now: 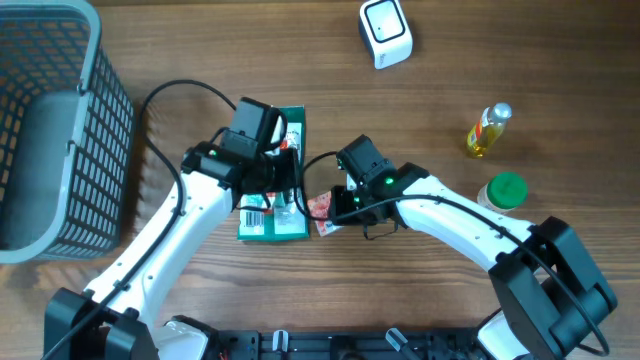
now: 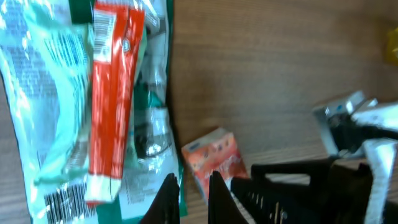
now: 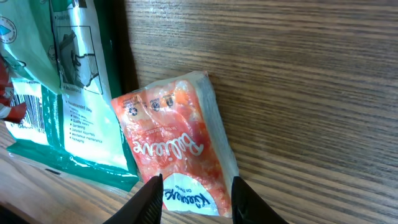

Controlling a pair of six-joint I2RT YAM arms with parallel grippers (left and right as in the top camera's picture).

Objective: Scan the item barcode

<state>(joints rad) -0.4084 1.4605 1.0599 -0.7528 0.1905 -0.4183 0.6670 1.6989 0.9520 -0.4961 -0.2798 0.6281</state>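
Though closed, left pincer — at green packet edge.

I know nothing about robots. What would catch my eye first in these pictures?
Two white-and-black arms meet mid-table: the left gripper sits shut at the edge of a green packet with a red pack on it, and the right gripper is part open over a small orange packet. A big grey basket stands at the left, a white scanner at the top.
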